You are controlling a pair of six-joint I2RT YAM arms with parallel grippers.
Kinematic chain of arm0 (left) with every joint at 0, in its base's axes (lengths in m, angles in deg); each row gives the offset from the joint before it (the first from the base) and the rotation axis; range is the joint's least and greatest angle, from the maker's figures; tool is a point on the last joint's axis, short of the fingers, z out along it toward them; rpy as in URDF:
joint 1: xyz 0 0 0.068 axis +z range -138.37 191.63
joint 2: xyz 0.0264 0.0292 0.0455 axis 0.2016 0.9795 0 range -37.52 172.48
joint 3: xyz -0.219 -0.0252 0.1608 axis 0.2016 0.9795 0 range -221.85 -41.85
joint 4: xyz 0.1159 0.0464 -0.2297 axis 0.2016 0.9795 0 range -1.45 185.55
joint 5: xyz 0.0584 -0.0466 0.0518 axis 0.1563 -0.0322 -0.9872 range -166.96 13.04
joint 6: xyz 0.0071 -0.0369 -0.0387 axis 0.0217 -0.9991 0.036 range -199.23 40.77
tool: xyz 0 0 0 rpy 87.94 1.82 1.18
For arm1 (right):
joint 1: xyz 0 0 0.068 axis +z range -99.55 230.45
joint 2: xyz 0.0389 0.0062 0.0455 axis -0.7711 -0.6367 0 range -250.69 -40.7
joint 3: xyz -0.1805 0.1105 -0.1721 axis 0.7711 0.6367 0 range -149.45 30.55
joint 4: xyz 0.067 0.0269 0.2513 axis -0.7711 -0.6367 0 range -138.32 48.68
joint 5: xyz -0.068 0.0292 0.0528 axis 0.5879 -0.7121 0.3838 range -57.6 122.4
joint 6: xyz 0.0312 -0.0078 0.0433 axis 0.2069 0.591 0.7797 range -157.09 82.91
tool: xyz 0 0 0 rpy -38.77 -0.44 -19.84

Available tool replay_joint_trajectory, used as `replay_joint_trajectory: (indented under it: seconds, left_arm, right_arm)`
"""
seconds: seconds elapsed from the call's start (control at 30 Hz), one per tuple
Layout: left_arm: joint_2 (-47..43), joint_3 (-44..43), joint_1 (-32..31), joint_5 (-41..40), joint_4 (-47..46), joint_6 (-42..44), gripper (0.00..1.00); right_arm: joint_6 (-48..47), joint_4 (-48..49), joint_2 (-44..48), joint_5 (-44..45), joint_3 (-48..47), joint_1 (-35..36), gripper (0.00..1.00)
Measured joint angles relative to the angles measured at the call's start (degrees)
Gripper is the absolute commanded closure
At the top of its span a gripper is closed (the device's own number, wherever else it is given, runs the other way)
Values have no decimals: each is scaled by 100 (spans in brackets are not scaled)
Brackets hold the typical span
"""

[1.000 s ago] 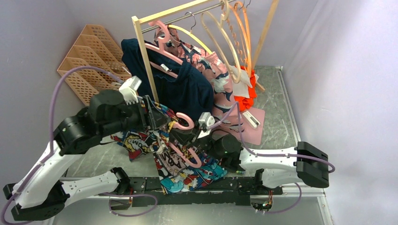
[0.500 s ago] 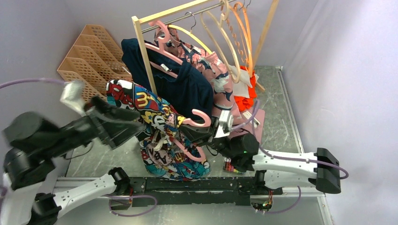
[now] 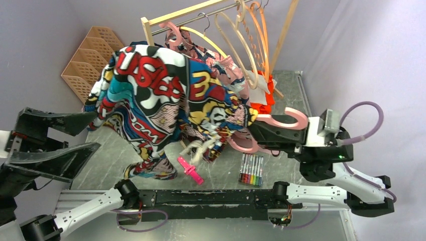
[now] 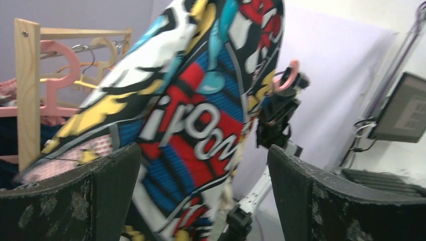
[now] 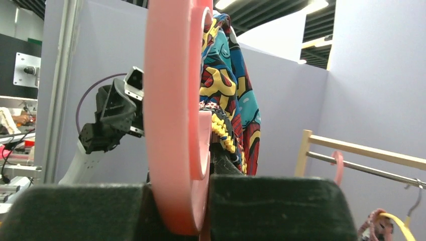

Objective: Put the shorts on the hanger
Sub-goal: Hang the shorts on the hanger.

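Observation:
The comic-print shorts point(image 3: 166, 95) hang high over the table, draped over the pale-pink hanger point(image 3: 291, 119), of which only the hook and a bit of one shoulder show. My right gripper point(image 3: 266, 134) is shut on the hanger below its hook. In the right wrist view the pink hanger point(image 5: 176, 115) is pinched in my right gripper point(image 5: 178, 211), with the shorts point(image 5: 228, 100) behind it. My left gripper point(image 3: 96, 131) is open at the shorts' left edge. In the left wrist view it point(image 4: 203, 155) is wide open, with the shorts point(image 4: 201, 100) hanging just ahead of it.
A wooden clothes rack point(image 3: 155, 60) at the back carries cream and orange hangers point(image 3: 251, 40) and a pink patterned garment point(image 3: 233, 80). Orange wicker trays point(image 3: 90, 55) stand at the back left. A pink clip point(image 3: 190, 169) and a marker set point(image 3: 252, 169) lie on the table.
Both arms have risen and spread apart. The shorts and hanger went from low over the table to high up. My left gripper has opened and let go of the shorts.

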State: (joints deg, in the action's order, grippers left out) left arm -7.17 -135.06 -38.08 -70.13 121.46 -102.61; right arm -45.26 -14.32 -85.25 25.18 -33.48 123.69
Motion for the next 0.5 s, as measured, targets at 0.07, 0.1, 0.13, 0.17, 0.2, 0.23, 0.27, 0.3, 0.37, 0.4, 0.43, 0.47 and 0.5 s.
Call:
replay_joint_trajectory:
  seconds: [0.07, 0.1, 0.13, 0.17, 0.2, 0.23, 0.27, 0.3, 0.37, 0.4, 0.43, 0.47, 0.5]
  left_arm:
    - [-15, 136, 0, -57, 26, 157, 1]
    - [-9, 197, 0, -85, 52, 240, 1]
    - [9, 221, 0, -111, 116, 321, 1]
    - [48, 216, 0, -133, 166, 415, 1]
    - [68, 210, 0, -140, 177, 452, 1]
    - [114, 155, 0, -146, 249, 522, 1]
    - [168, 79, 0, -151, 293, 590, 1]
    - [227, -9, 0, -153, 321, 651, 1]
    - [284, -114, 0, -186, 330, 745, 1]
    - [280, -118, 0, -221, 334, 774, 1]
    - [260, -111, 0, -271, 339, 798, 1]
    - [229, -94, 0, -326, 341, 820, 1]
    - [188, -61, 0, -376, 343, 831, 0]
  right_arm:
    - [-26, -111, 234, 31, 83, 0, 100]
    - [-37, -225, 269, 17, 50, 0, 100]
    - [-48, -413, 251, -20, -59, 0, 100]
    - [-50, -603, 199, -92, -203, 0, 100]
    - [-48, -776, 144, -155, -358, 0, 100]
    - [-46, -918, 90, -245, -501, 0, 100]
    - [-44, -1029, 55, -289, -595, 0, 100]
    - [-44, -1110, 52, -306, -632, 0, 100]
    - [-46, -1283, 136, -256, -590, 0, 100]
    - [-46, -1355, 212, -210, -494, 0, 100]
    - [-42, -1427, 313, -144, -354, 0, 100]
    - [-22, -1493, 433, -81, -186, 0, 100]
    - [-7, -1550, 529, -31, -44, 0, 100]
